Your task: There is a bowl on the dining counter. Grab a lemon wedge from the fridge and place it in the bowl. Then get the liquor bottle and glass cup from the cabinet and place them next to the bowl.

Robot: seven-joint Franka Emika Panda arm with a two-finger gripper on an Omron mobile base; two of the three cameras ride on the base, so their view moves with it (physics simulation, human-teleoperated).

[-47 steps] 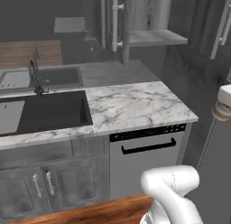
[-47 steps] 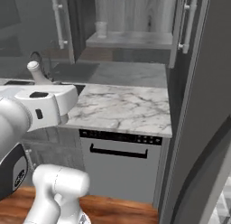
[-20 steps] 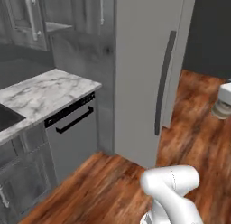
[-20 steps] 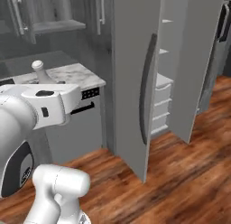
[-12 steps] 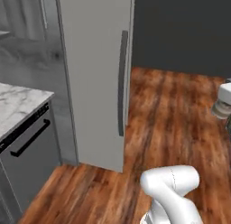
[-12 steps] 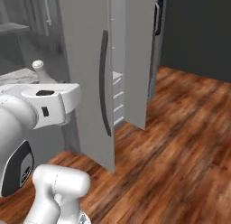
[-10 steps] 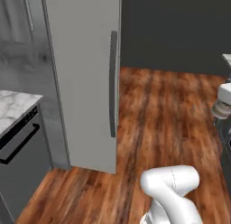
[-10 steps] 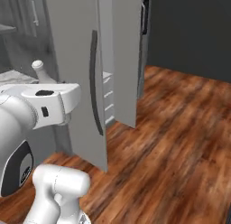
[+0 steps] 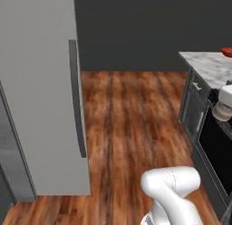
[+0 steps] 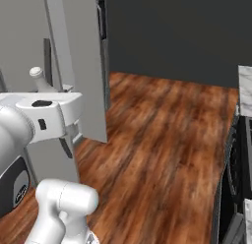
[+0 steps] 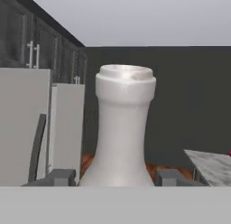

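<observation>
The liquor bottle stands upright between my gripper's two fingertips, its pale neck and rim rising in front of the hand camera. My gripper is shut on it. Its cap pokes up behind my arm as the liquor bottle in the right base view. The red bowl peeks in at the far right on the dining counter. A corner of that marble slab is also the dining counter. The grey fridge stands at left with its long dark handle.
Brown wooden floor stretches between the fridge and the counter, with a dark wall behind. Dark drawer fronts sit under the marble slab. A fridge door stands open into the room.
The whole picture has swept sideways as the base turned: sink counter and cabinets left the view, the fridge slid left, and the dining counter came in at right. The bottle stays in my grip.
</observation>
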